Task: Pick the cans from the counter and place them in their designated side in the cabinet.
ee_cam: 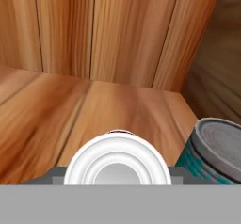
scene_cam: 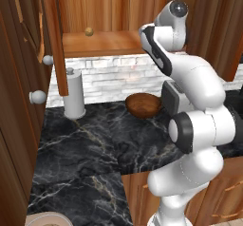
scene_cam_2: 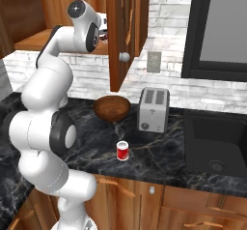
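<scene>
**Cans: one in the cabinet, one on the bench**

Cans are what we follow here, and we go from the biggest thing down. The cabinet (scene_cam: pixel 97 42) of reddish-brown wood hangs above the white brick wall, its door (scene_cam_2: pixel 126 31) swung open with a round knob on it. Below it lies the bench (scene_cam: pixel 90 149), a black marble slab with thin white veins. Our white arm (scene_cam: pixel 190 125) rises from the base and reaches up into the cabinet.

On the bench we see a silver toaster (scene_cam_2: pixel 153 109), a brown wooden bowl (scene_cam_2: pixel 112 108) just beside it, and a grey paper-towel holder (scene_cam: pixel 74 94) standing upright near the wall, well apart from the bowl.

In the hand view, the end effector (ee_cam: pixel 116 173) is clamped on a can (ee_cam: pixel 116 159); we look down on its silvery ringed top, over the plank shelf (ee_cam: pixel 70 110) near the right back corner. A teal-blue can (ee_cam: pixel 214 152) stands upright just beside it on the right; we cannot tell whether the two touch.

The other can (scene_cam_2: pixel 123 150), red and white, stands upright on the bench in front of the toaster, apart from it.
</scene>
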{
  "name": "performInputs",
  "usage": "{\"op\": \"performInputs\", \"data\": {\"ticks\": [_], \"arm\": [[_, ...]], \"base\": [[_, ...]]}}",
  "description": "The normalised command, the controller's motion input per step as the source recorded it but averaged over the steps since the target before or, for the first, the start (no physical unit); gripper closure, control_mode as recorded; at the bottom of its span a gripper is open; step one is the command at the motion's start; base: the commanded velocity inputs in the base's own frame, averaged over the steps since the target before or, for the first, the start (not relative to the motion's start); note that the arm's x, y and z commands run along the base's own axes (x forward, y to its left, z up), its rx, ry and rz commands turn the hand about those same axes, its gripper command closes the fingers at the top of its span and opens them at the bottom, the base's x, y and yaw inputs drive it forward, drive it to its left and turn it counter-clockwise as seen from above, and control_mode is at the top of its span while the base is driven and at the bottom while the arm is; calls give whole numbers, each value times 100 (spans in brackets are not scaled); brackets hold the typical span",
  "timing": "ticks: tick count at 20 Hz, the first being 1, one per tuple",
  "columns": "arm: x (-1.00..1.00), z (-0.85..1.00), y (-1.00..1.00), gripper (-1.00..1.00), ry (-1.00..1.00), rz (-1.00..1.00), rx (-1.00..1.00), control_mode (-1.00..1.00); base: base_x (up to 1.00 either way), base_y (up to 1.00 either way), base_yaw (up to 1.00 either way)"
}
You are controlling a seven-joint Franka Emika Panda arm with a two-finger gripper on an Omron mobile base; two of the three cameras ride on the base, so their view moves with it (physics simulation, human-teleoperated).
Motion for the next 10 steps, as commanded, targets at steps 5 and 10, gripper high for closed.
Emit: {"op": "performInputs", "data": {"ticks": [5, 10], "arm": [[16, -25, 0, 100, 0, 0, -1, -100], [14, -21, 0, -100, 0, 0, -1, -100]], "base": [[0, 0, 0], [0, 0, 0]]}}
